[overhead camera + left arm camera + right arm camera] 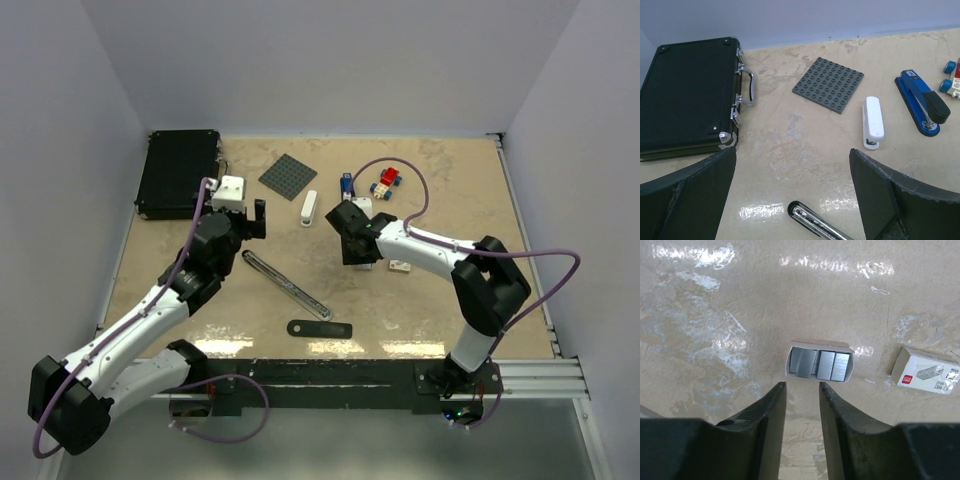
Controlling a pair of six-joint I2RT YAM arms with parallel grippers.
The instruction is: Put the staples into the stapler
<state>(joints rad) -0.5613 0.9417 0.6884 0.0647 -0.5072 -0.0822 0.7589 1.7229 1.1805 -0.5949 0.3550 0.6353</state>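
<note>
We log right pincer [802, 386] narrowly parted, empty, staples [820, 365] just beyond its tips, white sleeve [927, 371] further right, left pincer [792, 150] spread wide.

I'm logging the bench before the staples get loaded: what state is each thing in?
Staple tray: open, strips inside, not gripped.
Staple sleeve: lying flat beside the tray, apart from it.
White stapler: shut.
Blue stapler: shut.
Black case: closed.
Left gripper: open, empty.
Right gripper: jaws narrowly apart, empty, just short of the tray.
</note>
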